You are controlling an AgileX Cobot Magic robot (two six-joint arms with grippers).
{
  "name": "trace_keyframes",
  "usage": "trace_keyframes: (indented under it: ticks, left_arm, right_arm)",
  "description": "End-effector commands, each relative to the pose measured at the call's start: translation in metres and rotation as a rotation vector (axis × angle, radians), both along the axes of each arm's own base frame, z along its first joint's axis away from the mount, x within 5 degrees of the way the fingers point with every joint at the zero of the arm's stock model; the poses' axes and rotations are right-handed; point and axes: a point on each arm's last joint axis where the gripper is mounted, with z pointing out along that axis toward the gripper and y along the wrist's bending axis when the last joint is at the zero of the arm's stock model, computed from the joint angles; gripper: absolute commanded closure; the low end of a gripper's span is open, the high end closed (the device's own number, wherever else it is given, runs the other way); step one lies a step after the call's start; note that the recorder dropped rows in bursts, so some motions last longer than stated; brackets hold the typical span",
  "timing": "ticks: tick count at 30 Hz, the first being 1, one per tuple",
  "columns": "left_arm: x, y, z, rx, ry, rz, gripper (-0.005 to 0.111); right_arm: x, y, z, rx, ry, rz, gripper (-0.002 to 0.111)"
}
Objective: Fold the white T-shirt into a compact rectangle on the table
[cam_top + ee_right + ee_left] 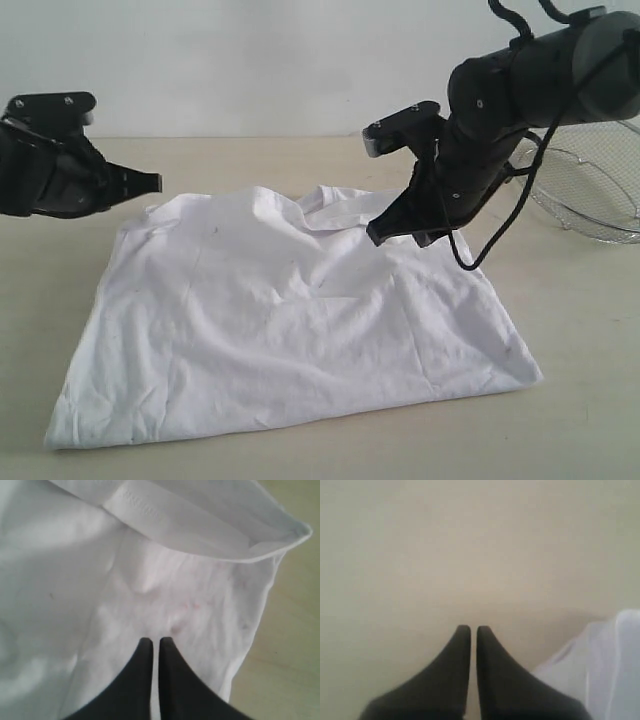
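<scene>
The white T-shirt (290, 315) lies spread and wrinkled on the pale beige table (560, 440), plain side up, with a sleeve or collar fold bunched at its far edge (335, 205). My left gripper (155, 182) hovers beside the shirt's far left corner, shut and holding nothing; its wrist view shows its jaws (474, 629) over bare table (470, 555) with a shirt edge (615, 660) off to one side. My right gripper (378, 234) hangs just above the shirt's far right part, shut and empty. In its wrist view the fingertips (155, 641) sit over white cloth (75, 580) near a folded hem (200, 525).
A round silver wire-mesh basket (590, 190) stands at the back right of the table, behind my right arm (520, 90). A pale wall rises behind the table's far edge.
</scene>
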Motion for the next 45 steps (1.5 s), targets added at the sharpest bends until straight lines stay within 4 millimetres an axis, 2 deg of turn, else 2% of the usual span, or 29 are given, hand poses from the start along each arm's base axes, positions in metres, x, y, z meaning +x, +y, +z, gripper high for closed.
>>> trace_keyframes:
  ticks: [1,4,5,8,12,14,16,18,20,21,22,24,25,26,29,32,37,41,45]
  left_arm:
    - [-0.006,-0.017,0.026,-0.111,-0.008,-0.171,0.102]
    - [-0.021,-0.045,0.045,-0.287,0.038,-0.447,0.102]
    - [-0.022,-0.047,0.045,-0.293,0.044,-0.461,0.102]
    - [-0.025,-0.044,0.029,-0.265,0.081,-0.423,0.102]
    - [-0.026,-0.041,-0.004,-0.257,0.168,-0.384,0.102]
    - [-0.021,-0.031,-0.021,-0.174,0.173,-0.298,0.102]
    - [-0.008,-0.016,-0.021,-0.038,0.107,-0.166,0.102]
    - [0.008,-0.002,-0.018,0.022,0.052,-0.081,0.102]
    - [0.019,0.006,-0.009,0.011,0.018,-0.06,0.102]
    - [0.019,0.007,-0.004,0.01,0.007,-0.059,0.102]
    - [0.018,0.009,0.012,0.025,-0.029,-0.072,0.102]
    - [0.012,0.001,0.042,-0.032,-0.079,-0.159,0.102]
    - [0.005,-0.009,0.058,-0.122,-0.082,-0.269,0.102]
    - [-0.001,-0.017,0.063,-0.179,-0.069,-0.347,0.102]
    - [-0.011,-0.037,0.065,-0.291,-0.017,-0.505,0.102]
    - [-0.019,-0.047,0.045,-0.308,0.067,-0.524,0.102]
    - [-0.033,-0.05,0.004,-0.341,0.213,-0.456,0.102]
    - [-0.049,-0.044,-0.016,-0.343,0.311,-0.382,0.102]
    - [-0.065,-0.037,-0.032,-0.319,0.38,-0.343,0.102]
  right_arm:
    - [-0.003,-0.003,0.0,-0.035,0.033,0.017,0.109]
    - [-0.007,-0.005,-0.005,-0.072,0.095,0.037,0.109]
    - [-0.004,-0.004,-0.006,-0.064,0.066,0.041,0.109]
    - [0.004,-0.001,-0.011,-0.043,0.002,0.053,0.109]
    - [0.016,-0.003,-0.036,-0.066,-0.032,0.078,0.109]
    - [0.035,-0.017,-0.034,-0.027,-0.094,-0.01,0.109]
    - [0.054,-0.035,-0.02,0.0,-0.18,-0.071,0.109]
    - [0.074,-0.054,-0.002,0.043,-0.319,-0.127,0.109]
    - [0.086,-0.081,0.009,0.072,-0.354,-0.24,0.109]
    - [0.086,-0.086,0.01,0.063,-0.332,-0.255,0.109]
    - [0.08,-0.094,0.019,0.038,-0.287,-0.272,0.109]
    - [0.066,-0.097,0.028,-0.018,-0.174,-0.217,0.109]
    - [0.056,-0.09,0.028,-0.028,-0.074,-0.111,0.109]
    - [0.052,-0.082,0.026,-0.01,-0.028,-0.048,0.109]
    - [0.047,-0.056,0.017,0.085,0.02,0.085,0.109]
    - [0.051,-0.031,0.01,0.14,-0.022,0.114,0.109]
    - [0.049,0.016,-0.007,0.141,-0.044,0.202,0.109]
    - [0.056,0.034,-0.029,0.15,-0.09,0.197,0.109]
    - [0.091,0.041,-0.045,0.182,-0.227,0.128,0.109]
